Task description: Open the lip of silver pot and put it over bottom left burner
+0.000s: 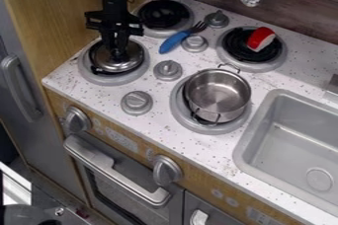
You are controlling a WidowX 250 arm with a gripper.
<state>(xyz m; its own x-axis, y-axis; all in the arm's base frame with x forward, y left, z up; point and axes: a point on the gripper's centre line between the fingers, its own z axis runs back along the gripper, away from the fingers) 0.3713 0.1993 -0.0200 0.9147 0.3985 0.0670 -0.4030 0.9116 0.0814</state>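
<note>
Can see a sink (290, 145) nearest at 4 o'clock, the uncovered pot (218, 96) at 3, the lid (120, 64) over 1 burner (86, 71) at 10 beneath the gripper (117, 53), but cannot tell whether wide or narrow.

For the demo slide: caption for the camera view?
Gripper at the silver lid over the bottom-left burner; open pot on the bottom-right burner.

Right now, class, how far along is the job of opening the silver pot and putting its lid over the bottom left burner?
Looks done: the pot is open, and its lid is over the bottom left burner. In hand: the gripper is at the lid's top; whether it grips it, I cannot tell. Left: probably just letting go, if needed, and lifting clear.
</note>
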